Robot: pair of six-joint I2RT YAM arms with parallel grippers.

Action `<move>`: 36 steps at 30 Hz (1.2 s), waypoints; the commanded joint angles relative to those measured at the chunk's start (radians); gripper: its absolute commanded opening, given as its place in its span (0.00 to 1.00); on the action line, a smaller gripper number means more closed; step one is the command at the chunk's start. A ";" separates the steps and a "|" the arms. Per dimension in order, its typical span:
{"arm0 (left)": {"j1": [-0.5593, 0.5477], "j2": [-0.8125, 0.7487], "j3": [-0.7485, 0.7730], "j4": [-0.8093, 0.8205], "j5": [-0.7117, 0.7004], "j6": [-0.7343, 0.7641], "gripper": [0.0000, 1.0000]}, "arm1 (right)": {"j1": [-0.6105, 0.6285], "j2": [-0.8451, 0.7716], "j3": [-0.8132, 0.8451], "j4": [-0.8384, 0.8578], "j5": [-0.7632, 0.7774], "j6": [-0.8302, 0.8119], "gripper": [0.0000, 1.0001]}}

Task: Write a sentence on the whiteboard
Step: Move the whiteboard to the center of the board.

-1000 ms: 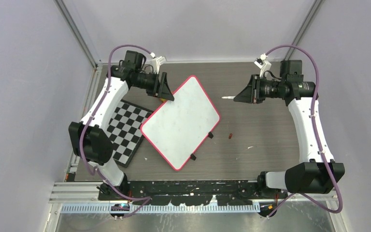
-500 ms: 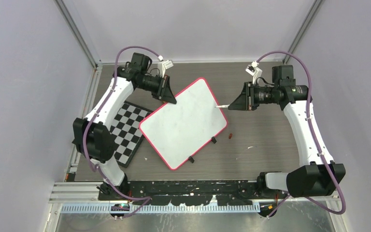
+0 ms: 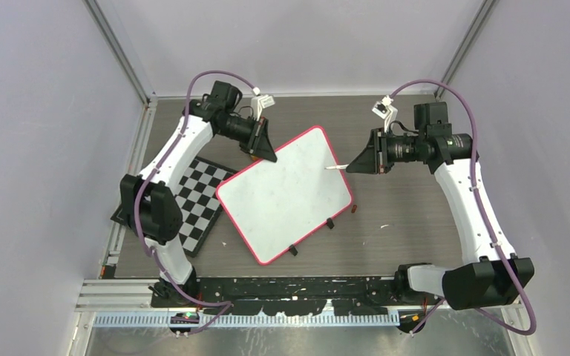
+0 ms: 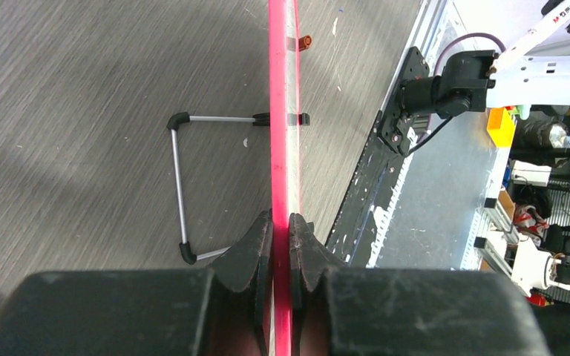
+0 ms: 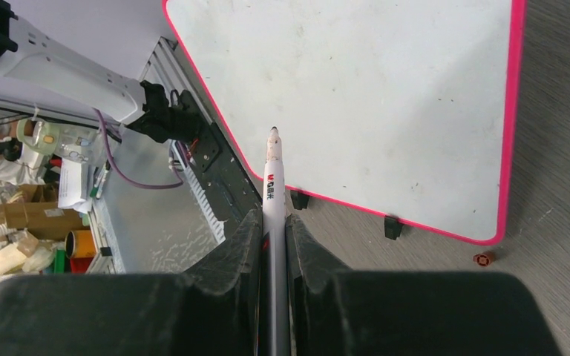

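The whiteboard [image 3: 286, 194] with its pink-red rim stands tilted on the table, two black clip feet on its near edge. Its face is blank; no sentence shows on it. My left gripper [image 3: 267, 153] is shut on the board's far-left rim, seen edge-on in the left wrist view [image 4: 280, 148]. My right gripper [image 3: 355, 165] is shut on a white marker [image 3: 336, 167] whose tip points at the board's right edge. In the right wrist view the marker [image 5: 272, 174] reaches over the board's face [image 5: 356, 96].
A black-and-white checkerboard [image 3: 197, 200] lies under the board's left side. A small red cap [image 3: 354, 209] lies on the table right of the board, also in the right wrist view [image 5: 482, 259]. A wire stand [image 4: 180, 189] shows behind the board.
The left gripper has swung the board clockwise and a little right. The right gripper has moved left, bringing the marker tip from off the board to its right edge.
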 commanded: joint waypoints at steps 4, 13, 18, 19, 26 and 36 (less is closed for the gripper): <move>-0.022 -0.023 0.103 -0.101 -0.046 0.045 0.33 | 0.049 -0.036 0.024 0.054 0.038 0.002 0.00; 0.103 -0.152 0.031 -0.070 -0.081 -0.004 0.73 | 0.157 0.036 0.137 0.030 0.096 -0.013 0.00; 0.202 -0.231 -0.038 -0.118 -0.017 0.023 0.80 | 0.257 0.098 0.219 -0.017 0.149 -0.055 0.00; 0.222 -0.248 -0.055 -0.126 0.000 0.030 0.80 | 0.279 0.108 0.232 -0.022 0.158 -0.061 0.00; 0.328 -0.398 -0.238 -0.083 0.055 0.019 0.86 | 0.430 0.175 0.302 -0.026 0.225 -0.086 0.00; 0.332 -0.415 -0.343 -0.019 0.129 0.014 0.81 | 0.577 0.212 0.319 0.016 0.271 -0.074 0.00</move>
